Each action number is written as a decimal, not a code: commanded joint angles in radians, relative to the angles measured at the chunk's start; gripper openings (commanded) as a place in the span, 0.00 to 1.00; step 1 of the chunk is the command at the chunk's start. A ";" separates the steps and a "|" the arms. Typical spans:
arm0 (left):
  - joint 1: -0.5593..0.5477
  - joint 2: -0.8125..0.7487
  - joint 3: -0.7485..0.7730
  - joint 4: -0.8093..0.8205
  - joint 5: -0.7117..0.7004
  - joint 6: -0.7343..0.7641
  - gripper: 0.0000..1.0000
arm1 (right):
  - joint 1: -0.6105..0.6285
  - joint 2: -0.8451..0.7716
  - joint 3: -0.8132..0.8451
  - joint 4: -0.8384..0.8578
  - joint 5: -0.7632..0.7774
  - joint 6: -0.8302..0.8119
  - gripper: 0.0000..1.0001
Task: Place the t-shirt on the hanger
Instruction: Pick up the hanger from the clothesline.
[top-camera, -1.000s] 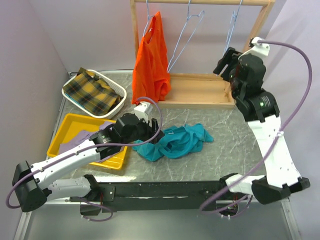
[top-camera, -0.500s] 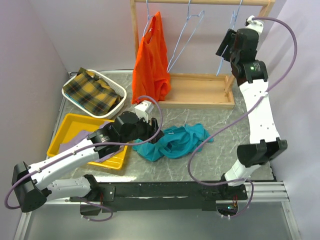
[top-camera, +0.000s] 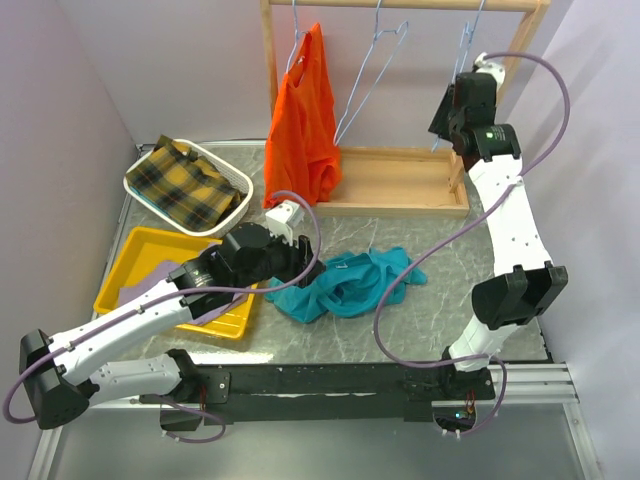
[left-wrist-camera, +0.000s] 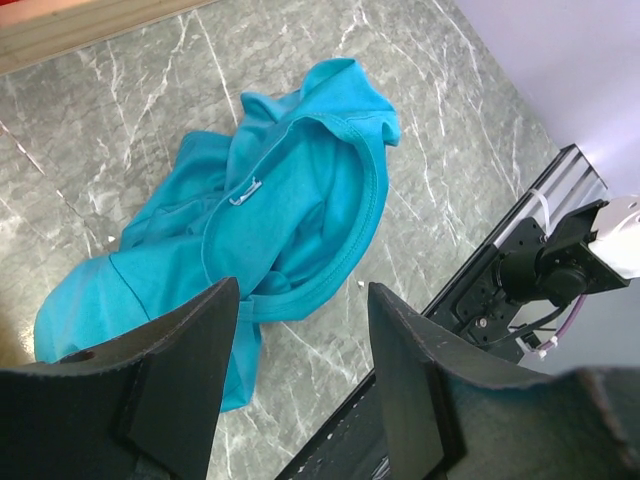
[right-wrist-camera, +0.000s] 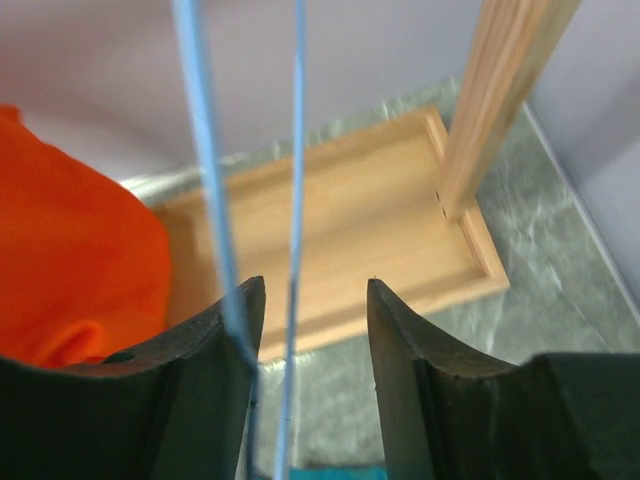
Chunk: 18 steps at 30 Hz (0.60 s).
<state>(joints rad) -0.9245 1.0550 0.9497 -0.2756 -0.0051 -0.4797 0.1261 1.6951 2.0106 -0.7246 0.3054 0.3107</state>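
At the far left stand a white basket (top-camera: 238, 180) with a plaid cloth (top-camera: 185, 187) and a yellow tray (top-camera: 118, 272); both have no part in this job. Next comes the left gripper (left-wrist-camera: 305, 300). Its fingers are spread apart and they hold nothing. It hovers over the left end of the t-shirt (top-camera: 345, 285), and in the wrist view the teal fabric is seen below, between the two fingers. The t-shirt lies crumpled on the table (top-camera: 450, 290), in the middle of it, with the collar opening turned up. No part of the shirt is lifted.

Further right is the wooden rack (top-camera: 270, 70). An orange garment (top-camera: 303, 120) hangs at its left side, and an empty wire hanger (top-camera: 375, 70) hangs in the middle. At the right end the right gripper (right-wrist-camera: 310, 290) is raised up to the hanger (right-wrist-camera: 210, 150). The two thin wires of it pass between the fingers (one seems to touch the left finger). The fingers are apart and do not pinch the wire yet.

So, in my judgement, the task is at its beginning. Both arms are at their places, but the hanger is on the rail and the shirt is not picked up. Gripping, bringing the two together and threading the hanger through the shirt all remain.
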 joint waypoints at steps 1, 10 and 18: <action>-0.002 -0.026 0.027 0.010 0.025 0.029 0.59 | -0.011 -0.090 -0.067 0.027 0.023 -0.015 0.49; -0.002 -0.035 0.021 0.015 0.030 0.030 0.59 | -0.023 -0.084 -0.041 0.019 0.004 -0.059 0.44; -0.004 -0.036 0.020 0.016 0.031 0.032 0.58 | -0.062 -0.051 0.016 0.017 -0.032 -0.073 0.40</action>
<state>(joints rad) -0.9245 1.0420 0.9497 -0.2760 0.0040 -0.4644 0.0849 1.6638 1.9724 -0.7284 0.2943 0.2630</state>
